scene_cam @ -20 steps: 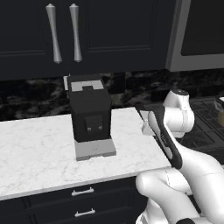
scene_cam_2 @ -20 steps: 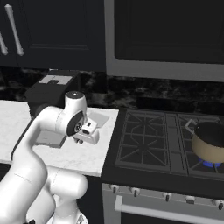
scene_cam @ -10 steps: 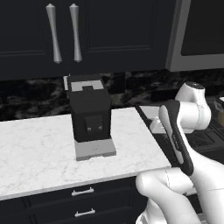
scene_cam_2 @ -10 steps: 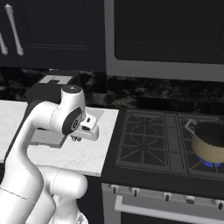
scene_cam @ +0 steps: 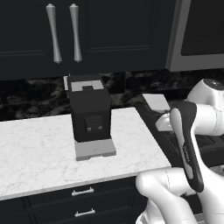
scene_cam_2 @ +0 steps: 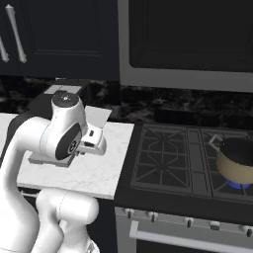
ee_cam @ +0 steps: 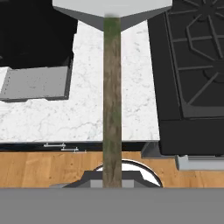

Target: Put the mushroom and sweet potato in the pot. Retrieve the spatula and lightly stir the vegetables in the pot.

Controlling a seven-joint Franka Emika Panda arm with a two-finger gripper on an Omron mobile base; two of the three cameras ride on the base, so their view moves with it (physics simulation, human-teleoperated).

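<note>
The pot [scene_cam_2: 238, 160] sat at the right edge of the right base view, on the stove's [scene_cam_2: 168, 163] right-hand burner over a blue flame; its interior read as dark, and whether anything lay inside could not be told. The spatula [ee_cam: 112, 78] was clamped in the gripper [ee_cam: 112, 181], whose jaws were pressed together on the lower end of the handle. In the hand view the spatula's long axis ran straight up the middle of the frame, the brownish handle rising from the bottom centre and the pale grey blade spreading across the top edge, pointing away from the hand. Beneath it lay the white marble counter [ee_cam: 131, 87], with the stove grate in the upper right and the coffee machine [ee_cam: 35, 48] with its grey tray in the upper left; wooden floor showed along the bottom. In the left base view the blade appeared as a pale slab [scene_cam: 156, 101] at right of centre, just above the arm, while the coffee machine [scene_cam: 89, 114] stood at centre on the counter [scene_cam: 39, 153].
</note>
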